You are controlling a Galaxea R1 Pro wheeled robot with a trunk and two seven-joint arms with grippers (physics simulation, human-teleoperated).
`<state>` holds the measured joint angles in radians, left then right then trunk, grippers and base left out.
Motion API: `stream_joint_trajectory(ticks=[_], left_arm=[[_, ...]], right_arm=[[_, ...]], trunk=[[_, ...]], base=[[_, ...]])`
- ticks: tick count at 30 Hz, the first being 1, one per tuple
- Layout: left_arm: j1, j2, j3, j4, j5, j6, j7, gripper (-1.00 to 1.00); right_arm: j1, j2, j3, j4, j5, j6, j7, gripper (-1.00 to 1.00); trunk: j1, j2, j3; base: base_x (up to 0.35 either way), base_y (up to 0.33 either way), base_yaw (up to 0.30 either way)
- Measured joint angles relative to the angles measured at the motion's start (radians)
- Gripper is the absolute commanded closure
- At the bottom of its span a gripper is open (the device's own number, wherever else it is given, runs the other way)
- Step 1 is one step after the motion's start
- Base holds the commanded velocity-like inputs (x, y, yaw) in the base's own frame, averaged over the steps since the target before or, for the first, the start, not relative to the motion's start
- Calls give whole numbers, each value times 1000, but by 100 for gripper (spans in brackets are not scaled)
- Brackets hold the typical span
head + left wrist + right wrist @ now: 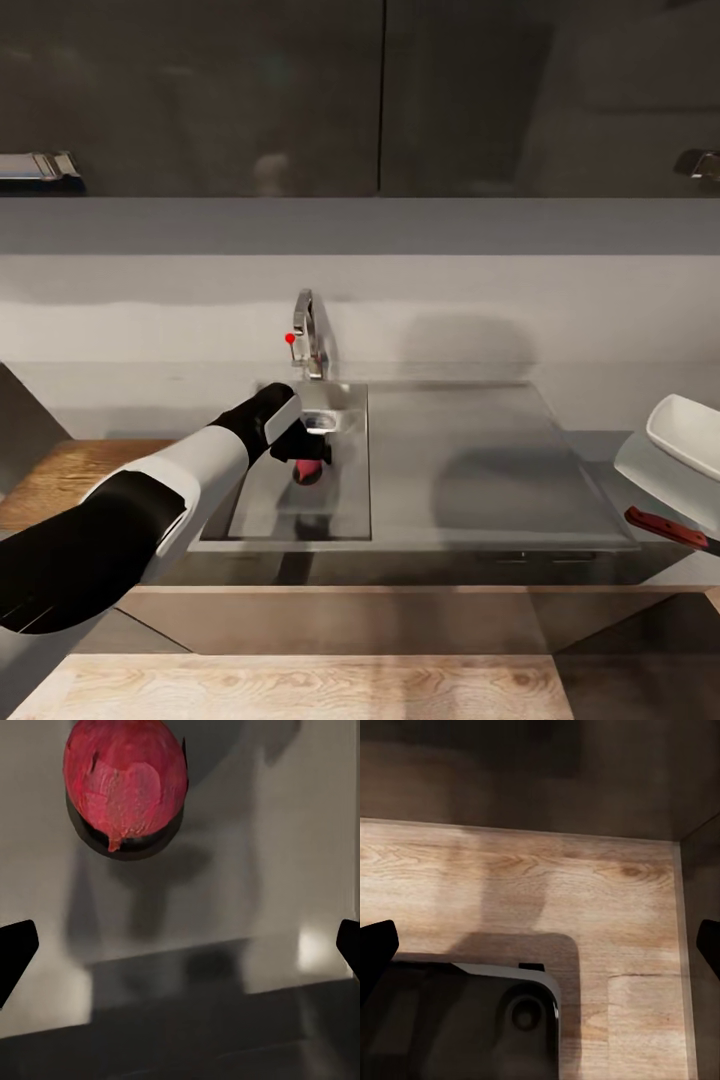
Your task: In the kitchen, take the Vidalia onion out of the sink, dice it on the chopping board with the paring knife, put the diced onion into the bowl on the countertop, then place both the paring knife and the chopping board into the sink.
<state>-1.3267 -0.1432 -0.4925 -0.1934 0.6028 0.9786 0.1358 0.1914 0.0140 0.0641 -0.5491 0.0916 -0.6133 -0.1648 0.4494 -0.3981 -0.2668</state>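
Glossy dark upper cabinets (300, 95) with chrome handles (40, 165) hang above a pale grey wall (450, 290); light wood floor (300, 690) runs below the counter front and, in the right wrist view, lies beneath the jaws
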Motion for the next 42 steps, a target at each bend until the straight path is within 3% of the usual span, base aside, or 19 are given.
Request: stream_joint_trajectory(ticks=[42], left_arm=[[5, -1, -1, 0, -2, -2, -1, -100]], right_arm=[[0, 0, 0, 0, 0, 0, 0, -100]], trunk=[[0, 0, -58]], base=[[57, 0, 0]])
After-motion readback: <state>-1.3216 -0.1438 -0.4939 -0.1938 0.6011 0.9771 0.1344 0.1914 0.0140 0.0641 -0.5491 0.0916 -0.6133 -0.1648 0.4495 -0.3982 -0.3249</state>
